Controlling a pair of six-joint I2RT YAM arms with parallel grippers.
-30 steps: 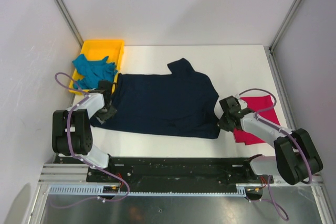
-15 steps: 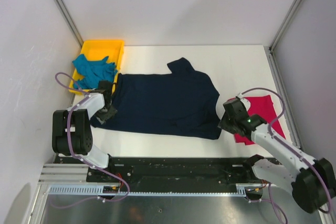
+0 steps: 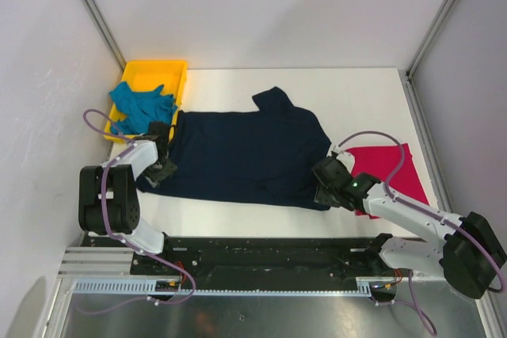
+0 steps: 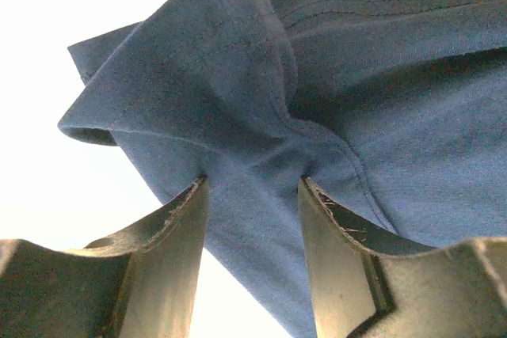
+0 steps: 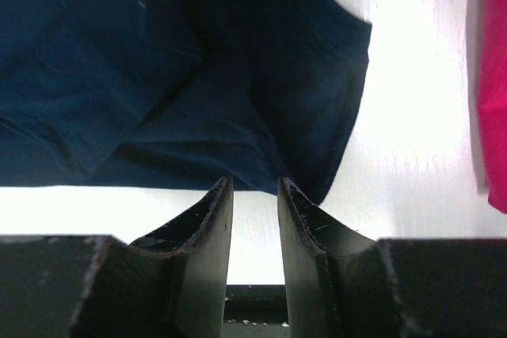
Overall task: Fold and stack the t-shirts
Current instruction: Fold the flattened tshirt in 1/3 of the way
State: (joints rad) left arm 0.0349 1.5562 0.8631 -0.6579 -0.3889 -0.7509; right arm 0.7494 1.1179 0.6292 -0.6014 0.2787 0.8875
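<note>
The navy t-shirt [image 3: 245,156] lies spread flat mid-table. My left gripper [image 3: 162,165] is at its left edge. In the left wrist view its jaws stand apart with navy cloth [image 4: 261,116] lying between the fingertips, not squeezed. My right gripper [image 3: 323,184] is at the shirt's near right corner. Its jaws stand a little apart with bare table between them, and the navy hem [image 5: 261,156] is just at the tips. The crimson-pink t-shirt [image 3: 388,168] lies folded at the right, and its edge shows in the right wrist view [image 5: 495,77]. The teal t-shirt [image 3: 142,107] is crumpled in the tray.
The yellow tray [image 3: 170,69] stands at the far left against the wall. Walls and metal posts close in the table on three sides. The black rail [image 3: 261,247] runs along the near edge.
My right arm has swung left, from beside the crimson-pink shirt to the navy shirt's near right corner. The left arm and the shirts have not moved.
</note>
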